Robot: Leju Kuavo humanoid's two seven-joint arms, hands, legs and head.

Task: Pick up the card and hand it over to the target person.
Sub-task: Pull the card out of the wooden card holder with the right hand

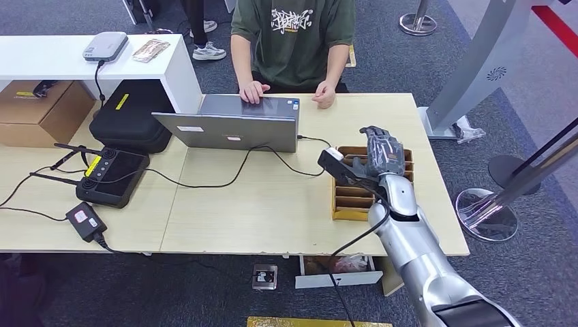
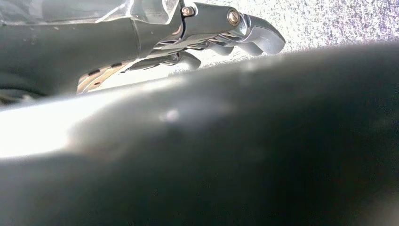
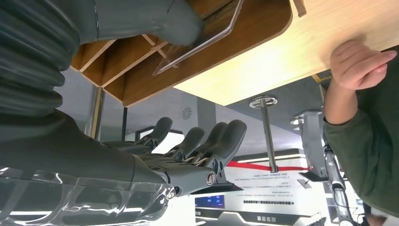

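My right hand hovers over a wooden card box at the table's right end, fingers pointing at the far side. In the right wrist view the thick thumb lies against a clear card standing in the box, while the dark fingers stay well apart from it, spread and holding nothing. A person in a green shirt sits across the table with both hands at a laptop; one of their hands rests on the table edge. My left hand hangs low with its fingers loosely extended, holding nothing.
A grey laptop with a cable stands mid-table. A black case, a controller and a power adapter lie on the left. Stanchion bases stand on the floor to the right.
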